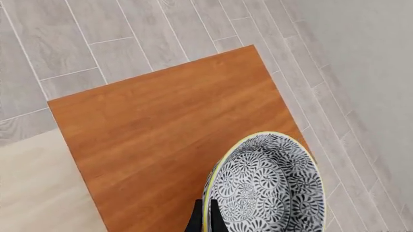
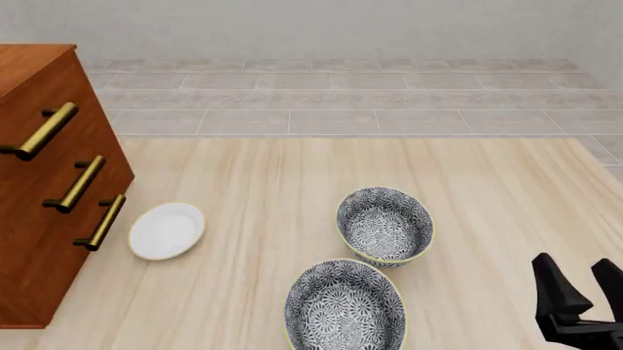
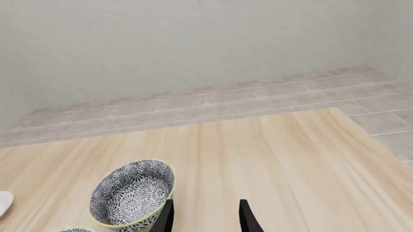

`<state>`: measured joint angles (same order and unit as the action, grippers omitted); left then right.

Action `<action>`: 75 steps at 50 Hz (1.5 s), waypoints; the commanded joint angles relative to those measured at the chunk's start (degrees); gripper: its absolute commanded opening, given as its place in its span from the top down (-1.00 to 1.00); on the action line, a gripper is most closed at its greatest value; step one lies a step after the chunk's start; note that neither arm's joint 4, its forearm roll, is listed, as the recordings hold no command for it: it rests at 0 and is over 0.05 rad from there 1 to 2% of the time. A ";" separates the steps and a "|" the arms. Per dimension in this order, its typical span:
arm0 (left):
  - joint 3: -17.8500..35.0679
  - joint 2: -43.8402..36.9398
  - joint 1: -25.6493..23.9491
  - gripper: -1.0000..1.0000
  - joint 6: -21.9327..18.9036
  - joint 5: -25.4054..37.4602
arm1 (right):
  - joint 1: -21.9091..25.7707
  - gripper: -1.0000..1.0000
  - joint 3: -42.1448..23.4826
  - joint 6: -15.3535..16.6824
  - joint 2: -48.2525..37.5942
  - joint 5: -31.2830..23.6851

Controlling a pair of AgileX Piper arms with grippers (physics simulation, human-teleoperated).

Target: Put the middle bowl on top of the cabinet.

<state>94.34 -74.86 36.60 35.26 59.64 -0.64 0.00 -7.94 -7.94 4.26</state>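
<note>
The left fingers are gripping the middle bowl's rim above the cabinet top. At front view's lower right, the right fingers are hanging released; two bowls and a white plate are sitting on the counter.

**Left gripper clamped on a rim, right gripper parted and idle**

The left gripper shows only in its own wrist view, where two dark fingertips pinch the rim of the middle bowl between them; the left arm lies outside the front view. The right gripper stands at the near right of the counter, its two black fingers pointing up and away, spread apart with nothing between them.
</note>
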 commanded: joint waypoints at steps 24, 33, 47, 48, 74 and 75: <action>-1.15 0.48 0.12 1.00 -0.84 -0.66 | -0.13 -1.00 0.00 -0.06 0.11 -0.08; -1.72 0.63 0.33 1.00 -1.26 -0.95 | -0.08 -1.00 0.00 0.18 0.10 -0.06; -1.06 0.75 0.85 1.00 -1.04 -0.66 | 0.03 -1.00 0.00 0.20 -0.11 0.08; -1.05 0.69 1.06 1.00 -1.02 -0.59 | 0.06 -1.00 0.00 0.22 -0.12 0.09; -1.58 1.69 -0.44 -1.00 0.58 -1.78 | 0.02 -1.00 0.00 0.01 -0.08 0.05; -1.52 1.71 -0.02 -1.00 0.54 -1.77 | -0.01 -1.00 0.00 -0.04 -0.11 0.07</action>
<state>92.85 -73.59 36.86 35.57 58.30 -0.63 0.00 -7.89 -8.04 4.32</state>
